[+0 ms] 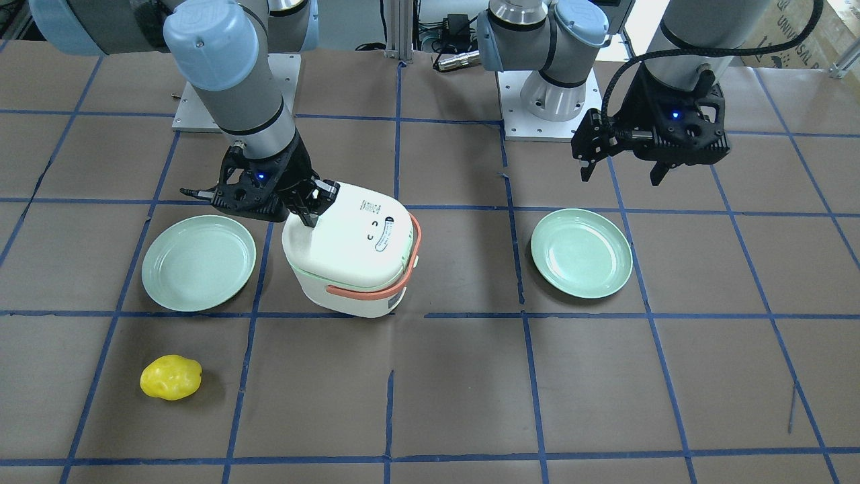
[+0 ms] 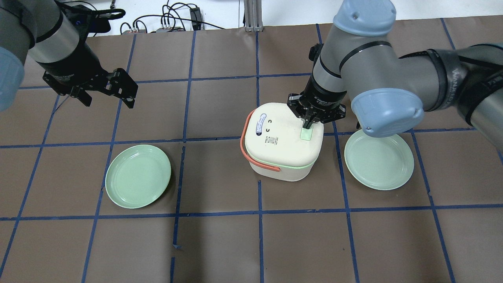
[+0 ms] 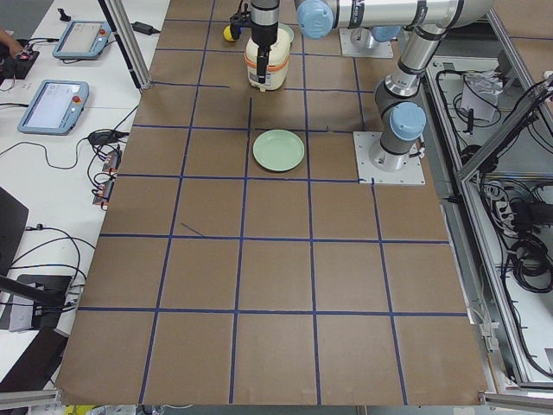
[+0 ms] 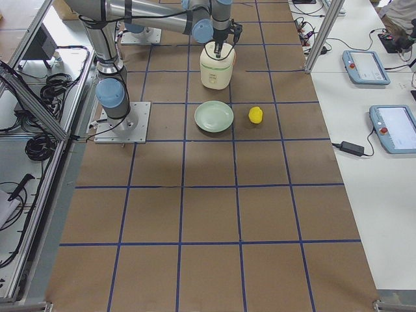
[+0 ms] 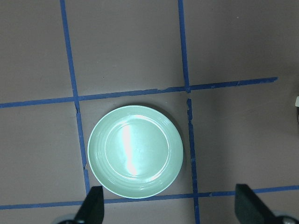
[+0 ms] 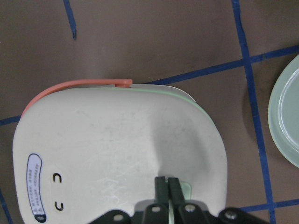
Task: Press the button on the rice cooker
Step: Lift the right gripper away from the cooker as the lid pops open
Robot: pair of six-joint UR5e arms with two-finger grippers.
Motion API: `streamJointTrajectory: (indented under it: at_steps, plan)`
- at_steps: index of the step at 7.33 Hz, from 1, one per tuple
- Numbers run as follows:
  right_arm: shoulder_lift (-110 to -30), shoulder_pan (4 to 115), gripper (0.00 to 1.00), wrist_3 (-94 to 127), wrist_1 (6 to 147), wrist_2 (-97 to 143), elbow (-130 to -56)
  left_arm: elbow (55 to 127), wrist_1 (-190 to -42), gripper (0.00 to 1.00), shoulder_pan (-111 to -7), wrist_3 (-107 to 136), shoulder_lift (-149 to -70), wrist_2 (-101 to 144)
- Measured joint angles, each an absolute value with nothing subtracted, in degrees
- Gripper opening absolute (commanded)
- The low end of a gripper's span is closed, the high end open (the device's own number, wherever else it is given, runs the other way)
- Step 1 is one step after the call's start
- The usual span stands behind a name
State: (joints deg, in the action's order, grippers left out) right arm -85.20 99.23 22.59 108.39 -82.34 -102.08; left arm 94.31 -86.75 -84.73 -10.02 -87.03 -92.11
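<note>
The white rice cooker with a salmon-orange handle stands mid-table with its lid closed; it also shows in the front view. A mint-green button sits on the lid near the robot's side. My right gripper is shut, with its fingertips pressed together on that button; the right wrist view shows the same. My left gripper is open and empty, hovering well to the left above a mint-green plate.
A mint-green plate lies left of the cooker and another right of it. A yellow lemon-like object lies on the far side of the table near the right-side plate. Blue tape lines grid the brown table.
</note>
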Motion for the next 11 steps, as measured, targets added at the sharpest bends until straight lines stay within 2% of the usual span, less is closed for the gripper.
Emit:
streamJointTrajectory:
  at_steps: [2, 3, 4, 5, 7, 8, 9, 10, 11]
  plan:
    - [-85.26, 98.92, 0.25, 22.61, 106.67, -82.35, -100.35, 94.31, -86.75, 1.00, -84.73, -10.02, -87.04, -92.11]
    - [-85.04, 98.48, 0.40, 22.36, 102.77, -82.47, -97.31, 94.31, -86.75, 1.00, -84.71, -10.02, -87.02, -92.11]
    - [-84.64, 97.75, 0.46, 21.30, 97.57, -82.82, -93.05, 94.31, -86.75, 1.00, -84.70, -10.02, -87.01, -92.11]
    - [-84.59, 96.38, 0.46, 19.42, 94.16, -83.27, -89.72, 94.31, -86.75, 1.00, -84.70, -10.02, -87.01, -92.11]
    - [-86.21, 92.73, 0.70, 12.87, 88.86, -85.12, -87.15, 94.31, -86.75, 1.00, -84.69, -10.02, -87.04, -92.11]
    - [-87.55, 91.20, 0.77, 7.23, 87.60, -86.00, -86.87, 94.31, -86.75, 1.00, -84.70, -10.02, -87.03, -92.11]
    - [-88.91, 89.59, 0.90, 1.37, 86.78, -86.48, -86.98, 94.31, -86.75, 1.00, -84.71, -10.02, -87.03, -92.13]
    - [-89.93, 87.75, 0.91, -3.27, 86.61, -86.92, -86.79, 94.31, -86.75, 1.00, -84.72, -10.02, -87.01, -92.17]
    - [-90.24, 85.81, 0.99, -5.71, 86.60, -87.82, -86.32, 94.31, -86.75, 1.00, -84.73, -10.02, -87.01, -92.19]
